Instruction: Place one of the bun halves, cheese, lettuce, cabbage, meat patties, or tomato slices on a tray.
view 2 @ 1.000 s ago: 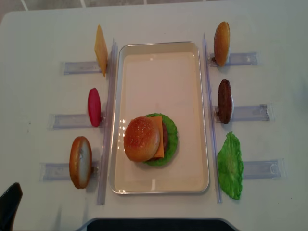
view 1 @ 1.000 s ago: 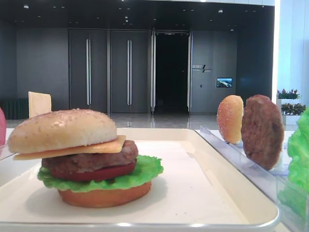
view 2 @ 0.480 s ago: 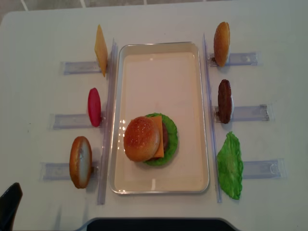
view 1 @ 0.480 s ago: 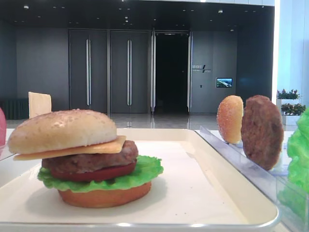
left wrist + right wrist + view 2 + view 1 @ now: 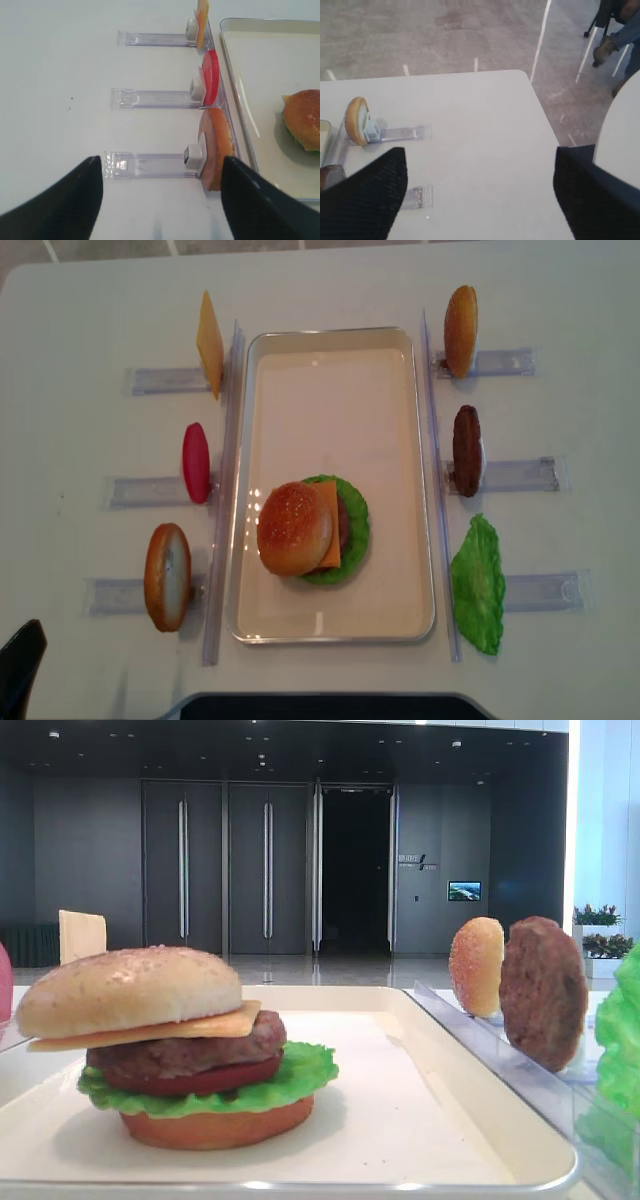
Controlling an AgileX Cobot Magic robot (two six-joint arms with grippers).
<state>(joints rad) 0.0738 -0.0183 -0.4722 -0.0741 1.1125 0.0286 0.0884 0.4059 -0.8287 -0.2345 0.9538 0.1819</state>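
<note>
Realsense shows the domed sesame-speckled bun top (image 5: 293, 528) overhanging toward 9 o'clock on the stack at the cream rectangular tray's (image 5: 340, 410) 6 o'clock end; with the left pincer (image 5: 160, 162) and right pincer (image 5: 479, 152) both spread apart and empty, a careless reach could topple it.

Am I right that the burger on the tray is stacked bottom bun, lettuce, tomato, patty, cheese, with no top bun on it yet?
Not quite. The stack on the tray already has its sesame top bun on the cheese; the low exterior view shows it. The other layers are as you listed.
</note>
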